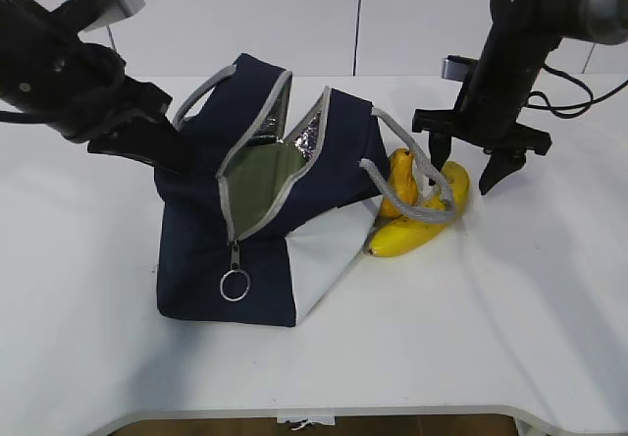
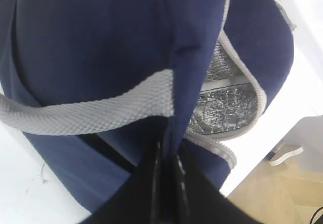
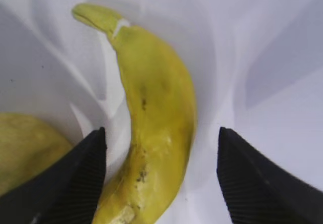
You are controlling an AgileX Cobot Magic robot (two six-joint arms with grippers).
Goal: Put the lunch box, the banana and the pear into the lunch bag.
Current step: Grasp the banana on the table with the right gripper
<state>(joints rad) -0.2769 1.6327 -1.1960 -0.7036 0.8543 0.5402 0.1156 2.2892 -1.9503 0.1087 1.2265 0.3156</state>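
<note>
Left gripper (image 2: 166, 183): I see my fingers pinched tight on a fold of the navy fabric at the lunch bag's left top edge, right where a grey handle (image 2: 86, 114) crosses the panel. In the exterior view this arm comes in from the upper left and its black jaws meet the bag's left shoulder.

Lunch bag (image 1: 211, 249): it sits left of the table's centre, tipped toward me, zipper open, the mouth spread into a wedge. The metal ring pull (image 1: 235, 285) hangs at the low end of the zipper. I can make out silver foil lining (image 1: 310, 144) at the far end of the opening.

Lunch box (image 1: 260, 174): I read the pale sage-green surface inside the open mouth as its lid; it lies in the bag, slanted with it.

Pear (image 1: 402, 178): yellow-orange, just right of the bag, behind the bag's right handle loop (image 1: 417, 210) and touching the banana.

Banana (image 1: 417, 225): on the white table (image 1: 530, 308) beside the bag's white side panel, curving up to the right, the handle loop draped over it.

Right gripper (image 1: 469, 166): my jaws stand wide apart, pointing down, holding nothing. From the wrist camera, the two dark fingers (image 3: 75, 181) straddle the banana's lower half, one on each side, with the pear at the left edge.
</note>
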